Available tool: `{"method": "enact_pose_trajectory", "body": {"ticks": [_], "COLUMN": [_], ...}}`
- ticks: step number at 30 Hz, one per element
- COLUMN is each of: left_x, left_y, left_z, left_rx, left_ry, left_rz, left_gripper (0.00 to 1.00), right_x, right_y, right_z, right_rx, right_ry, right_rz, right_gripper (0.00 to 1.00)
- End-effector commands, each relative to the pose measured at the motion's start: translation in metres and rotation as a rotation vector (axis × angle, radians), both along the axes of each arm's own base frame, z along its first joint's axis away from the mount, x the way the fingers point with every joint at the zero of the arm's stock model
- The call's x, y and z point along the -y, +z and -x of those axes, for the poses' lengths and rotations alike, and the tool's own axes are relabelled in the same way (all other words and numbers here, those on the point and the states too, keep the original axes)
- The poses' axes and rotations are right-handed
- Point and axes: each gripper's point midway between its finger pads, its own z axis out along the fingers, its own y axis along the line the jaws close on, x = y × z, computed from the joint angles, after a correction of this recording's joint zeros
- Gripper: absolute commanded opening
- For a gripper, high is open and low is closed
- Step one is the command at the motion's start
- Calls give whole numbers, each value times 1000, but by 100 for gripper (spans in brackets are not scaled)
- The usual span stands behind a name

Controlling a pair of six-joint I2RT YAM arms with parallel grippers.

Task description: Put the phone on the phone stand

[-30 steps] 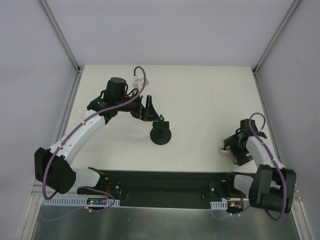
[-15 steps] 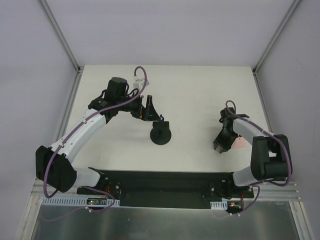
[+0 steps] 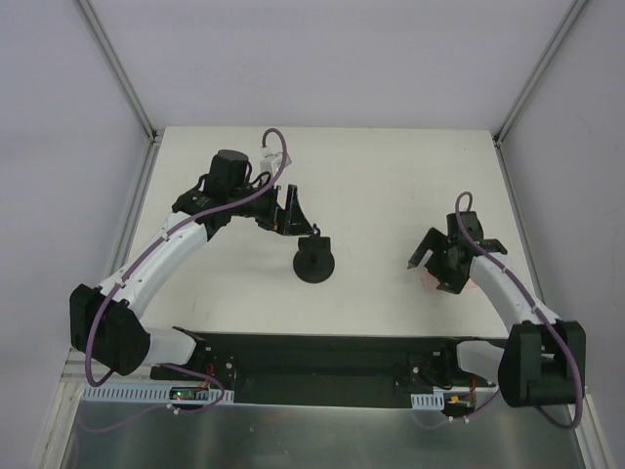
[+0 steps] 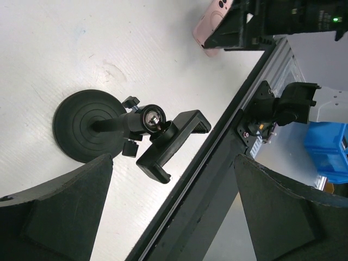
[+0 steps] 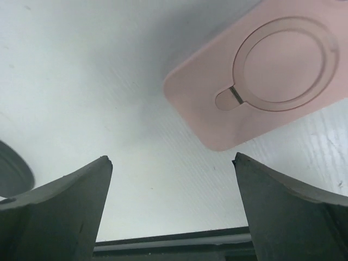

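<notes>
The phone (image 5: 255, 76) lies on the white table with its pink back and round ring facing up. In the top view my right gripper (image 3: 435, 266) hovers over it, and only a pink edge of the phone (image 3: 470, 284) shows. In the right wrist view the right gripper (image 5: 171, 160) is open and empty, with the phone just ahead and to the right of its fingertips. The black phone stand (image 3: 314, 260) stands mid-table; its disc base (image 4: 87, 125) and clamp (image 4: 174, 141) show in the left wrist view. My left gripper (image 3: 291, 217) is open and empty, above and behind the stand. The phone also shows in the left wrist view (image 4: 213, 26).
A black rail (image 3: 312, 360) runs along the table's near edge in front of both arm bases. Pale walls with metal corner posts (image 3: 117, 68) enclose the table. A blue bin (image 4: 329, 147) sits beyond the rail, off the table.
The right arm has swung and turned, bringing its gripper from near the right edge to over the phone. The left arm and the stand have not moved.
</notes>
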Motion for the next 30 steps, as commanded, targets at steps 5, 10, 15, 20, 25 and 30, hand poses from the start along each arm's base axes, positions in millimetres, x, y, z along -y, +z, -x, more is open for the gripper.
{"method": "enact_pose_trajectory", "body": {"ticks": [5, 10, 15, 20, 25, 30], "left_x": [3, 4, 4, 4, 2, 6], "left_y": [20, 15, 17, 22, 20, 19], "left_z": [2, 0, 1, 3, 0, 3], "left_rx": [57, 33, 42, 48, 64, 28], "left_ry": [-21, -23, -24, -27, -11, -36], "left_rz": [25, 22, 26, 34, 18, 37], "left_gripper": [92, 91, 91, 91, 92, 91], "right_x": [67, 64, 70, 76, 79, 82], "right_y": [18, 16, -1, -8, -23, -31], "right_z": [-13, -20, -36, -40, -37, -38], "right_rx": [54, -72, -60, -96, -199, -295], "right_ry": [-201, -427, -537, -607, -653, -688], "right_rz": [167, -68, -122, -113, -91, -63], "right_gripper": [96, 96, 96, 96, 96, 96]}}
